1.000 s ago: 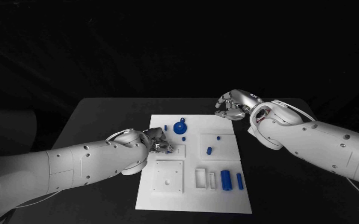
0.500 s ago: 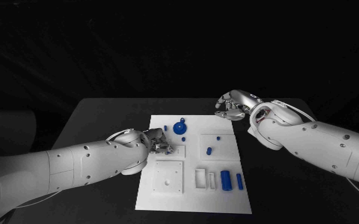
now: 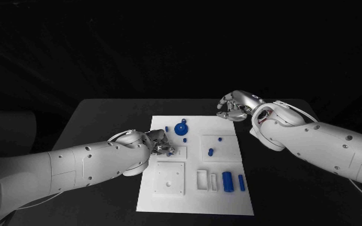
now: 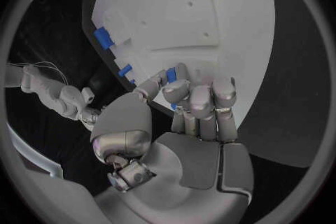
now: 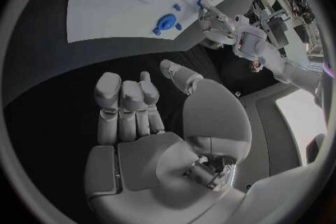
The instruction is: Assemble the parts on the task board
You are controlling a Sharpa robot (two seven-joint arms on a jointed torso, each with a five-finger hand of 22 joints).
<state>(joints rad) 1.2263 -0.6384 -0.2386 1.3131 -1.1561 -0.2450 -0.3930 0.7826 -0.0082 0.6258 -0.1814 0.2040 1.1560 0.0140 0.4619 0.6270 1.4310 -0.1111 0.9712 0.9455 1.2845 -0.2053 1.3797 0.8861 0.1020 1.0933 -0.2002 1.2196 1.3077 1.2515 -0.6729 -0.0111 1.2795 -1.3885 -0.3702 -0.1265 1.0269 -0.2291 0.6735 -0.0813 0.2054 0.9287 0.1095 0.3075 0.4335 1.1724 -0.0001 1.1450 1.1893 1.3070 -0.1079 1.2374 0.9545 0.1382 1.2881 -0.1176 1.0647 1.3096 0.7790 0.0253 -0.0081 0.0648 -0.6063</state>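
Observation:
The white task board (image 3: 196,194) lies in the middle of the black table. My left hand (image 3: 161,145) rests on the board's left side over a small raised square. In the left wrist view its fingers (image 4: 199,98) press down on the board (image 4: 210,11) and pinch a small blue part (image 4: 171,74). My right hand (image 3: 232,106) hovers over bare table just past the board's far right corner. Its fingers (image 5: 125,103) are loosely bent and hold nothing. A blue round disc (image 3: 181,128) stands near the far edge, and two blue bars (image 3: 227,180) lie at the near right.
Small blue pegs (image 3: 211,152) stand on the board's middle block. White raised blocks and slots (image 3: 170,178) fill its near half. Black table (image 3: 105,116) runs on both sides of the board. The right wrist view shows the disc (image 5: 166,21) and my left hand (image 5: 210,17) beyond it.
My left hand's fingers have stayed in place on the small raised square, and the blue bit beside them still shows. The right arm has stayed still.

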